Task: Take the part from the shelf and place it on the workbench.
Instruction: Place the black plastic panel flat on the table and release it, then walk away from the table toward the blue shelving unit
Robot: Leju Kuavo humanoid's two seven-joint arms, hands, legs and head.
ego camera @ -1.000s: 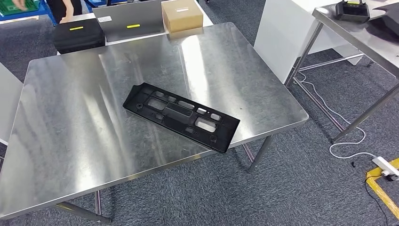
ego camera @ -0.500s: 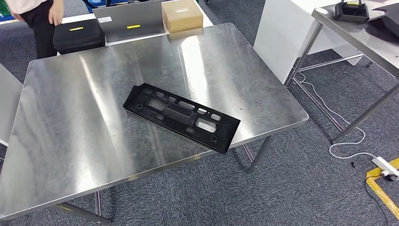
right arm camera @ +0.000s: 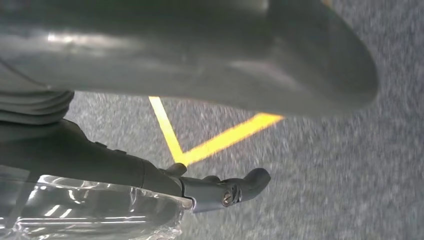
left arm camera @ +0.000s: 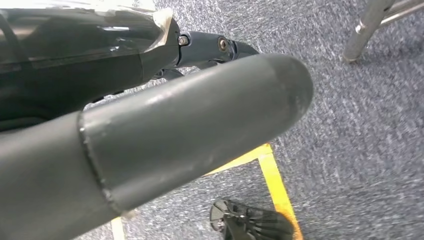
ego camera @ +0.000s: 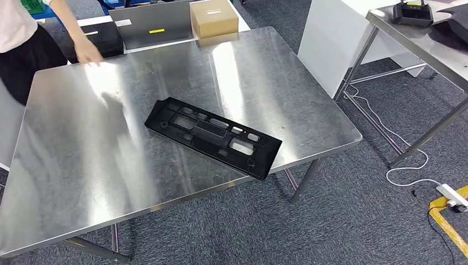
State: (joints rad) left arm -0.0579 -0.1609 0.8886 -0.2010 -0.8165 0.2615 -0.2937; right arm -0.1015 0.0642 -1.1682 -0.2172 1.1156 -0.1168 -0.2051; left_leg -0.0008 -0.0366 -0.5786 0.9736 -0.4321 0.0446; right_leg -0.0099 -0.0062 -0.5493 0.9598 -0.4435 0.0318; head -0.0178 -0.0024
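The part (ego camera: 212,136), a long flat black plastic plate with several cut-outs, lies slantwise on the steel workbench (ego camera: 83,160), its right end close to the front edge. Nothing touches it. My left hand (left arm camera: 200,115) hangs over the grey carpet, its thick thumb and dark fingers (left arm camera: 220,45) stretched out with nothing in them. In the right wrist view my right hand (right arm camera: 210,55) hangs the same way above yellow floor tape, fingers (right arm camera: 240,190) apart and holding nothing.
A person (ego camera: 25,47) stands at the bench's far left corner, one hand (ego camera: 88,53) above the steel. Behind the bench are a black case (ego camera: 107,34), a grey panel (ego camera: 152,22) and a cardboard box (ego camera: 213,17). A second steel table (ego camera: 425,44) and a white cable (ego camera: 405,165) lie to the right.
The person has stepped in from the back left and reached a hand over the bench's far left corner. The part has not moved.
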